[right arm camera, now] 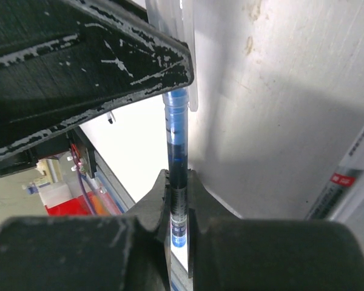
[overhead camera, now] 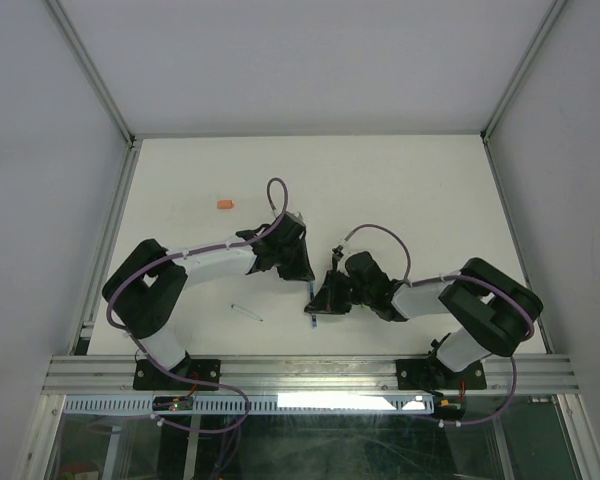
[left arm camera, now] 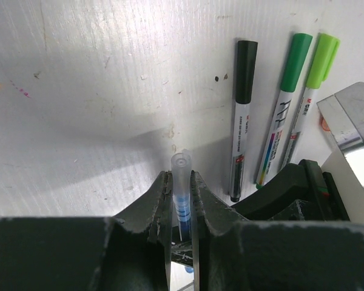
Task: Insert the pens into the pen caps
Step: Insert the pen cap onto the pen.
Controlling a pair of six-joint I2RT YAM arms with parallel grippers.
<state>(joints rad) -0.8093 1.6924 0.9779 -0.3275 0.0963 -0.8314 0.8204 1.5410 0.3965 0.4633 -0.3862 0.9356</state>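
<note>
Blue in its barrel, the pen [right arm camera: 176, 139] is clenched in the right claw [right arm camera: 178, 182] over the bench [left arm camera: 109, 91], its tip entered into the clear cap [left arm camera: 181, 162] clenched in the left claw [left arm camera: 181, 182]; capping is judged under way, and a straight axial push is called for.

Left gripper [left arm camera: 181, 185] clamped on a clear tube [left arm camera: 181, 162] with blue inside, black-capped pen [left arm camera: 241, 130], dark-green-capped pen [left arm camera: 283, 112], light-green-capped pen [left arm camera: 308, 100] lying side by side on the white bench [left arm camera: 79, 91] to its right

Lab rig: aluminium rail [overhead camera: 310, 373], white enclosure [overhead camera: 310, 60].
</note>
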